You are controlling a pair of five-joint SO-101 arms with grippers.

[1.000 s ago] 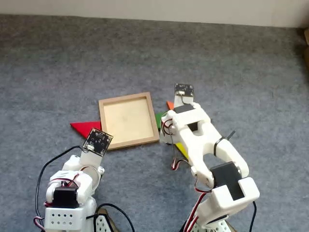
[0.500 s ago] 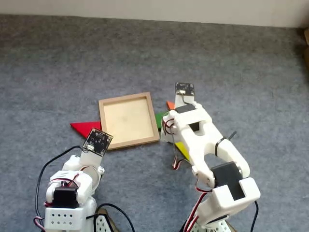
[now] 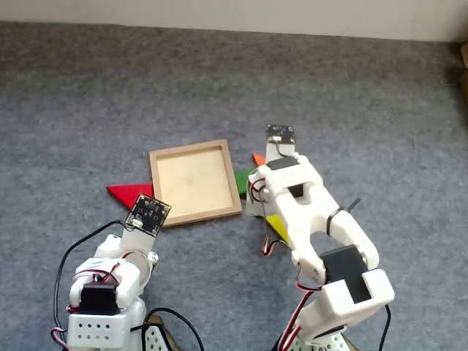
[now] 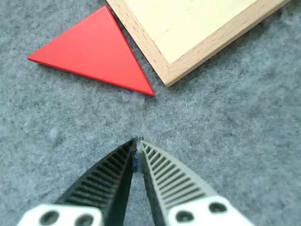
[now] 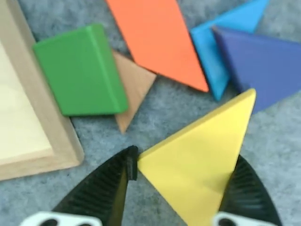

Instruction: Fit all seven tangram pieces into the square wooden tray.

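Your left gripper (image 4: pixel 138 143) sits pinched together with nothing in it, parked just short of the flat red triangle (image 4: pixel 94 52). That triangle lies right beside the square wooden tray (image 3: pixel 203 216), whose pale floor is bare. Over right, your right gripper (image 5: pixel 186 165) clamps the yellow triangle (image 5: pixel 202 141), probably first in.

I see the left arm (image 3: pixel 110 281) and the right arm (image 3: pixel 314 212) as white plastic shells with black servo blocks; red, black and white cables run behind each wrist. The left gripper (image 4: pixel 137 141) has one black and one grey finger, both ribbed, on white bases with round holes. The right gripper (image 5: pixel 186 157) has black fingers (image 5: pixel 99 188).
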